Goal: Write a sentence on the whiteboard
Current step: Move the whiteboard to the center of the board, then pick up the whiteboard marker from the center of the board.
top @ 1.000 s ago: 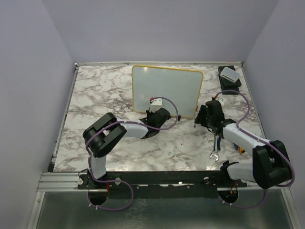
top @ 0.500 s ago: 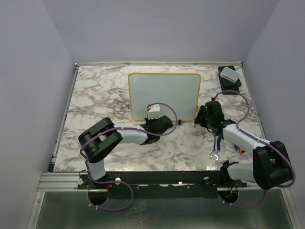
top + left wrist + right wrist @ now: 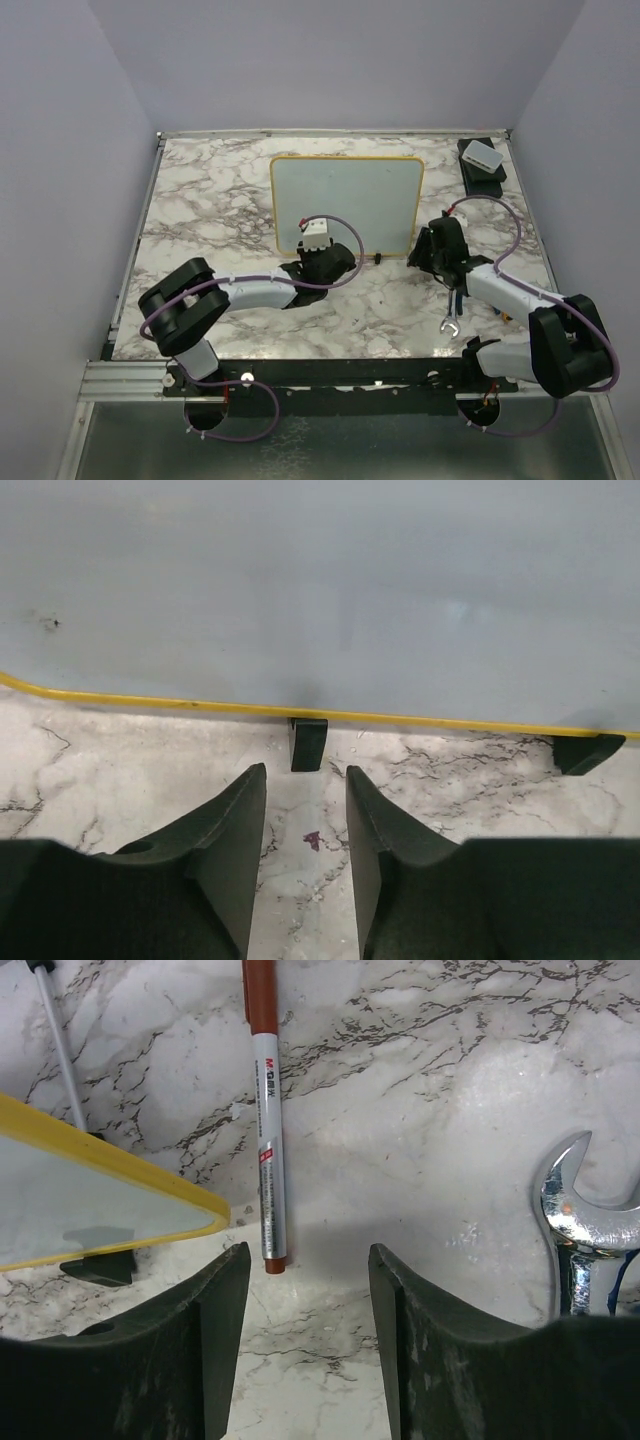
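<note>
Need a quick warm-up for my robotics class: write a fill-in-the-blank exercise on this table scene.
1. The whiteboard has a thin ____ rim.
2. In the right wrist view, the shiny tool at the right is a ____.
3. The marker lies just beyond the right gripper, whose jaws stand ____.
4. Between the fingers of the left gripper there is ____.

Missing words: yellow; wrench; open; nothing.

Soft, even light throughout, with a mild sheen on the whiteboard (image 3: 345, 200).
</note>
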{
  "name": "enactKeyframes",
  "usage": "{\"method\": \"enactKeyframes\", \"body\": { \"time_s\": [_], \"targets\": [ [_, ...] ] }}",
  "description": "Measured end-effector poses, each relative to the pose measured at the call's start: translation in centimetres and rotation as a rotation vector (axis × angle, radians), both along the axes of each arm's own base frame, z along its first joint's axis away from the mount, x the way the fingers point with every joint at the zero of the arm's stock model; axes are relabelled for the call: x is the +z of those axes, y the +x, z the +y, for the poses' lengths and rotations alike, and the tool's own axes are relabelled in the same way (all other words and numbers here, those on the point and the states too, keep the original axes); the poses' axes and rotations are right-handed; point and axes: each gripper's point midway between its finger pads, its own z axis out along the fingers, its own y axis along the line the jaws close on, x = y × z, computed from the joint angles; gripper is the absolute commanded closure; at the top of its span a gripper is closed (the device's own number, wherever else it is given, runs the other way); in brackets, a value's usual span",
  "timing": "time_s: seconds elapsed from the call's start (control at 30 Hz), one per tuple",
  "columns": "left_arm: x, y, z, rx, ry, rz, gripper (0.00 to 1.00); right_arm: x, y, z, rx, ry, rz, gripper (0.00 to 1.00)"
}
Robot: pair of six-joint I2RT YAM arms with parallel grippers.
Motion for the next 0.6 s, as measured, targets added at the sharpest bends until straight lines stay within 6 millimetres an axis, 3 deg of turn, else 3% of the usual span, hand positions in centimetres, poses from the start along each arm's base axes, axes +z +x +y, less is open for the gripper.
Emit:
{"method": "enactKeyframes", "body": {
  "time_s": [0.13, 0.3, 0.5, 0.6],
  "targets": [
    [1.0, -0.3, -0.1, -0.021, -0.028, -0.004, 0.52, -0.1, 0.0, 0.4, 0.013, 0.001, -0.003, 0.48],
    [2.1, -1.0, -0.3, -0.066, -0.052, 0.003, 0.3, -0.7, -0.3, 0.8, 0.02, -0.008, 0.016, 0.52],
    [5.8, -1.7, -0.3, -0.152, -0.069, -0.011, 0.11, -1.4, -0.5, 1.0, 0.028, -0.027, 0.038, 0.54],
    [7.7, -1.4, -0.4, -0.197, -0.076, -0.016, 0.06, -1.7, -0.4, 1.2, 0.031, -0.036, 0.046, 0.55]
  ]
}}
